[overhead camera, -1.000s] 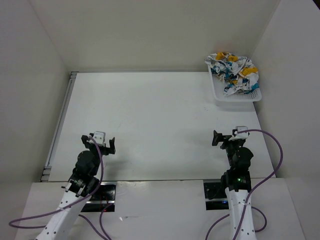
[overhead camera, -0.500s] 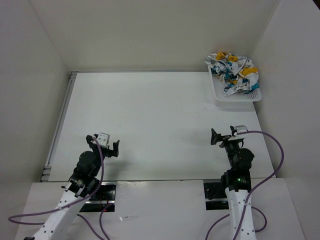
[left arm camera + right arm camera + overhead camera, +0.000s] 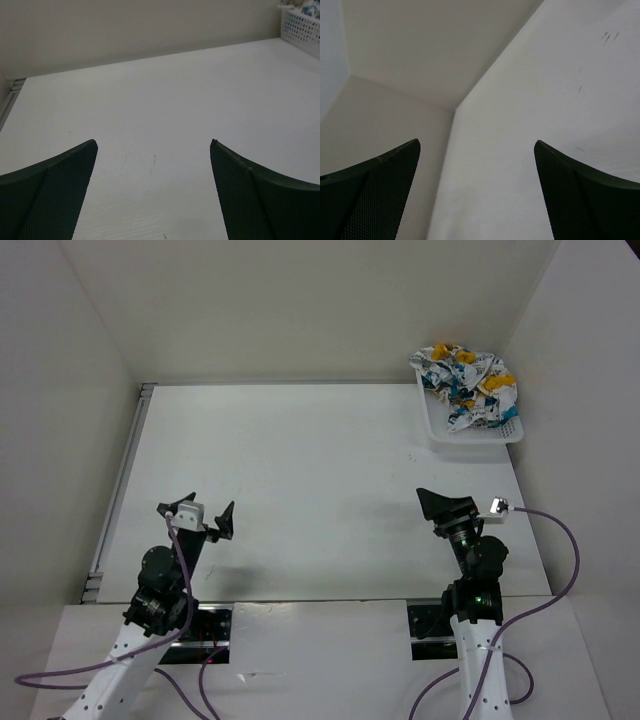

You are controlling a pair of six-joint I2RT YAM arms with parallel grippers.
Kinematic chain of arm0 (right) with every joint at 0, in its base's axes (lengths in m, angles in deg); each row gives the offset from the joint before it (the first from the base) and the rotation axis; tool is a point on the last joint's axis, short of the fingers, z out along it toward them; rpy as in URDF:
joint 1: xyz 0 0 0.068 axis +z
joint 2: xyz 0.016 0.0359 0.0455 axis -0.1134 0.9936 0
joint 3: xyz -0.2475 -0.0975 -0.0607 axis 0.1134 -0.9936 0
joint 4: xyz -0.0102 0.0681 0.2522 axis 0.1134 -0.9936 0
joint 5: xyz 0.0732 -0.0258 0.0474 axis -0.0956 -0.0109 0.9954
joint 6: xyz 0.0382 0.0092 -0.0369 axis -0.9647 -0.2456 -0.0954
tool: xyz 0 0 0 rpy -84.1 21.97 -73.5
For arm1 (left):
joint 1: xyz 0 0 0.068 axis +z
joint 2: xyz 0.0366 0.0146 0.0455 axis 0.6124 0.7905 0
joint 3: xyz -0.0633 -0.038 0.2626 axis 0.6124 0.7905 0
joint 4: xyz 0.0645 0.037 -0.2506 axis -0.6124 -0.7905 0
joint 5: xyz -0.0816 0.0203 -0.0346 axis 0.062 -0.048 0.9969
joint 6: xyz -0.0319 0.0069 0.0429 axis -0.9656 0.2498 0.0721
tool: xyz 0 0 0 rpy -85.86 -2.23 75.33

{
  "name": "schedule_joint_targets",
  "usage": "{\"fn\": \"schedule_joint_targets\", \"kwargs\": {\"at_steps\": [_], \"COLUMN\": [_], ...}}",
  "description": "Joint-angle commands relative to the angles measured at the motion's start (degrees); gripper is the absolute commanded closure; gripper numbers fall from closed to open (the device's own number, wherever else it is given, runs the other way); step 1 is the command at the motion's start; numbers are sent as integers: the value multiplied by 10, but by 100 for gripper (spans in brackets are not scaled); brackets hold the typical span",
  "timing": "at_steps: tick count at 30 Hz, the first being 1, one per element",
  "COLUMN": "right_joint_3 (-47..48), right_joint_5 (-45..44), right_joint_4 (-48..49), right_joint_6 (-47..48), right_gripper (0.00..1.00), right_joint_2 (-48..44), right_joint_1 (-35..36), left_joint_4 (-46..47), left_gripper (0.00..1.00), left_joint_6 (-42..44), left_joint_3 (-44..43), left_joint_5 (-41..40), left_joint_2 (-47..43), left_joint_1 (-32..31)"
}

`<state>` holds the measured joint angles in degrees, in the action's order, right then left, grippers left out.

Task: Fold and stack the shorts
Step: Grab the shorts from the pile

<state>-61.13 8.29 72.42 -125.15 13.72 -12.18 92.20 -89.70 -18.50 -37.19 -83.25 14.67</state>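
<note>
The shorts (image 3: 467,383) lie crumpled in a soft heap, white with teal, orange and black print, inside the white plastic mesh basket (image 3: 476,437) at the far right corner of the table (image 3: 300,450), unmoved since a second ago. Both arms have shifted meanwhile. The left gripper (image 3: 207,508) has swung up at near left, its dark textured fingers (image 3: 60,190) spread wide and empty. The right gripper (image 3: 440,505) has rolled over at near right, also released, holding nothing above the smooth white tabletop.
</note>
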Motion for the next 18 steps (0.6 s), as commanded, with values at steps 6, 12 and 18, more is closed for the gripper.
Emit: {"fn": "schedule_joint_targets", "kwargs": {"at_steps": [6,12,18], "right_joint_3": [108,186,247], "right_joint_5": [-1,15,73], "right_joint_4": [-40,-76,-106], "right_joint_6": [-151,-182,-159], "right_gripper": [1,1,1], "right_joint_2": [-7,32,119], "right_joint_1": [1,-6,-6], "left_joint_4": [140,-72,-141], "left_gripper": [0,0,0], "left_joint_6": [2,2,2], "left_joint_3": [-122,-487,-579], "left_joint_5": [-20,-17,30], "left_joint_2": [186,585,734], "left_joint_1": [-2,73,78]}}
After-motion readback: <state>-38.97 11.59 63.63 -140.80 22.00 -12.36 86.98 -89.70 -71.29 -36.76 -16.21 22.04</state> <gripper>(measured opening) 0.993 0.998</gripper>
